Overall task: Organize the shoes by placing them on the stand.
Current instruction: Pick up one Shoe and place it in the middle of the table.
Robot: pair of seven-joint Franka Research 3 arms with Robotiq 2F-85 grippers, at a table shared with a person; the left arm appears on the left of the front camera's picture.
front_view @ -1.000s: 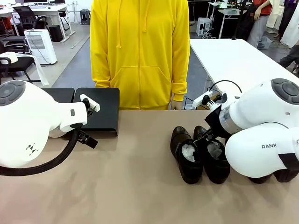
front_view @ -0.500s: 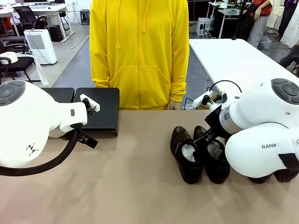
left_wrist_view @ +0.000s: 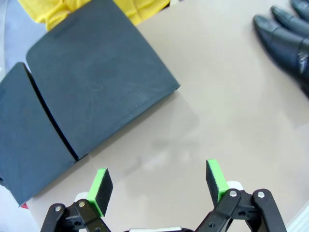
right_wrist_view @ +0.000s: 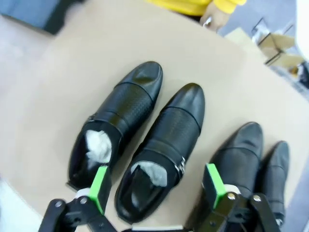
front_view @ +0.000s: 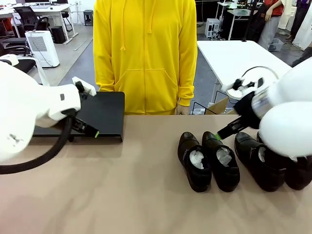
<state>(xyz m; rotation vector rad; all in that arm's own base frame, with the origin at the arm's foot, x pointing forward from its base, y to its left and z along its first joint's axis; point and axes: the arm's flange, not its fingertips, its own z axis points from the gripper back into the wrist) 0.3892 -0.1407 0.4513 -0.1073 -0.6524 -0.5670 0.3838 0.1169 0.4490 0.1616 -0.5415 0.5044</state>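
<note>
Four black dress shoes [front_view: 222,163] stand side by side on the tabletop [front_view: 136,195], right of centre in the front view. White crumpled paper [right_wrist_view: 98,145] is stuffed in the two left ones. Their long axes run near to far, toes toward the person [front_view: 145,53] at the top. The right gripper [right_wrist_view: 157,186] hovers over those two heels, jaws wide, gripping nothing. At upper left lies the matte-black stand [front_view: 105,114], well apart from the shoes. The left gripper [left_wrist_view: 158,183] hangs spread wide over bare tabletop just beside the stand's edge, holding nothing.
</note>
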